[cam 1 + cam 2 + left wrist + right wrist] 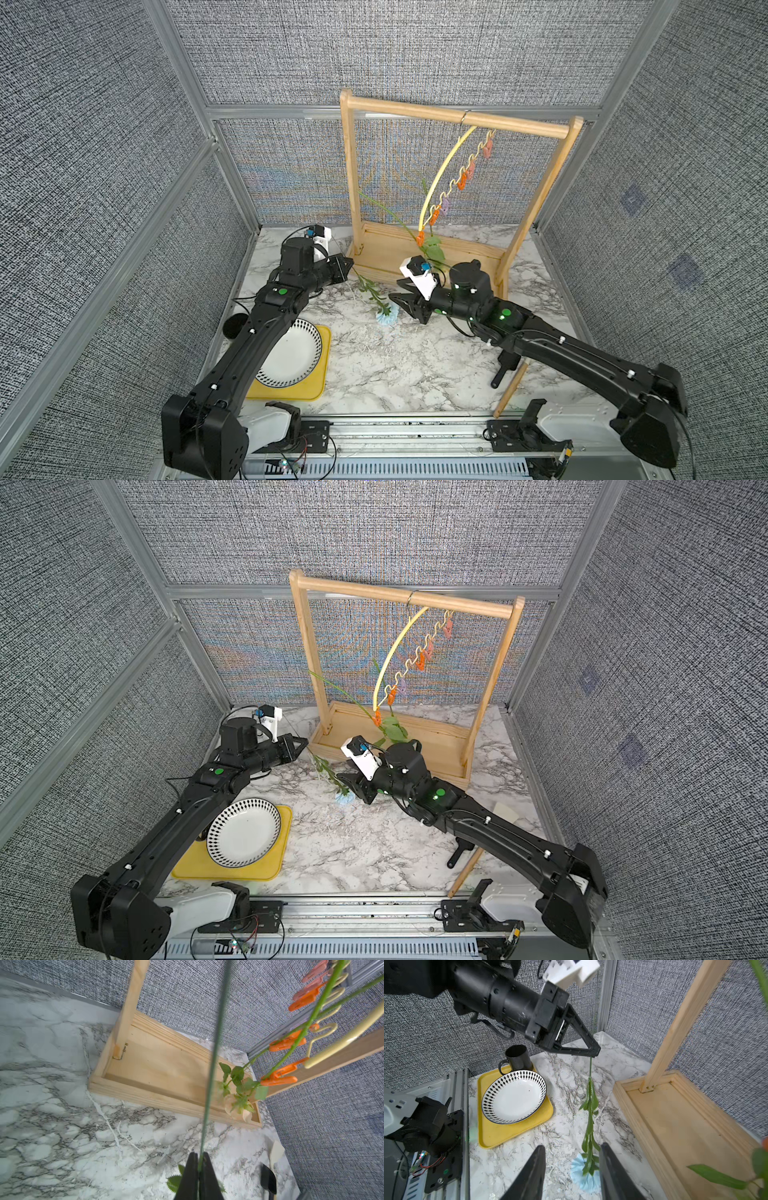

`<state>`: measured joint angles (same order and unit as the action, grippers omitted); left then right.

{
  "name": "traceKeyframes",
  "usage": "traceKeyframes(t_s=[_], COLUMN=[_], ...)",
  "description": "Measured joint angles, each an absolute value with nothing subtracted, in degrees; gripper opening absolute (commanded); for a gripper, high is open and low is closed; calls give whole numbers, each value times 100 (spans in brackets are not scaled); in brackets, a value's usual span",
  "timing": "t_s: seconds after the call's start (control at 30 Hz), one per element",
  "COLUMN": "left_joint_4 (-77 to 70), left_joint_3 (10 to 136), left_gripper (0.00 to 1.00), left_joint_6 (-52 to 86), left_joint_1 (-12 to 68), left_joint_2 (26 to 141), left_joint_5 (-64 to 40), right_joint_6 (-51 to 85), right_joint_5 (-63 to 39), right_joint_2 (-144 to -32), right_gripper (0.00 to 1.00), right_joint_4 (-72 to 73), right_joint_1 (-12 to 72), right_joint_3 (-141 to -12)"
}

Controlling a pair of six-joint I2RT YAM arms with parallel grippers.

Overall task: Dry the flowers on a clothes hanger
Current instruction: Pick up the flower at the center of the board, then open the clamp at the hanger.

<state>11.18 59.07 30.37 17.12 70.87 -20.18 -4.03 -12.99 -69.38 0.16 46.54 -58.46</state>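
My left gripper [351, 266] [200, 1156] is shut on the thin green stem [212, 1076] of the light-blue flower. The flower hangs head down from it, and its fluffy bloom [384, 319] [583, 1176] is in the air above the marble table. My right gripper [397, 305] [572, 1146] is open well above the table, with the bloom and lowest leaves below its fingers, touching neither. The pale-yellow clothes hanger [440, 174] hangs tilted from the wooden rack's top bar. Two other flowers hang head down from orange clips [278, 1080] at its low end, their blooms [239, 1109] over the rack's base.
The wooden frame rack [457, 116] stands at the back. A yellow tray [316, 386] at the front left carries a diamond-rimmed plate [291, 353] and a black mug [517, 1057]. A wooden stick [511, 386] and a black tool [505, 365] lie under my right arm.
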Motion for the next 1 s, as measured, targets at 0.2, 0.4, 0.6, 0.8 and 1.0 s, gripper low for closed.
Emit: traceKeyframes(t_s=[0.2, 0.4, 0.6, 0.8, 1.0], left_joint_4=[377, -110, -626, -1201, -1586], left_joint_3=[6163, 6700, 7124, 7404, 7708], left_gripper=[2, 2, 2, 2, 2], left_joint_6=[2287, 1999, 1951, 2032, 2213], left_joint_1=[1750, 1754, 1793, 1865, 2023], left_joint_2=[7607, 8289, 8877, 9441, 9848], left_joint_5=[-1649, -1647, -1638, -1621, -1511], right_joint_6=[-819, -928, -1041, -1306, -2008], right_joint_5=[-827, -567, -617, -1111, -2018], right_joint_2=[-6154, -5769, -5942, -6514, -7043], right_gripper=[52, 60, 73, 75, 75], right_joint_4=[27, 73, 193, 475, 819], right_joint_1=[4010, 2842, 1890, 1356, 963], right_joint_3=[-5468, -5360, -5494, -5887, -6084])
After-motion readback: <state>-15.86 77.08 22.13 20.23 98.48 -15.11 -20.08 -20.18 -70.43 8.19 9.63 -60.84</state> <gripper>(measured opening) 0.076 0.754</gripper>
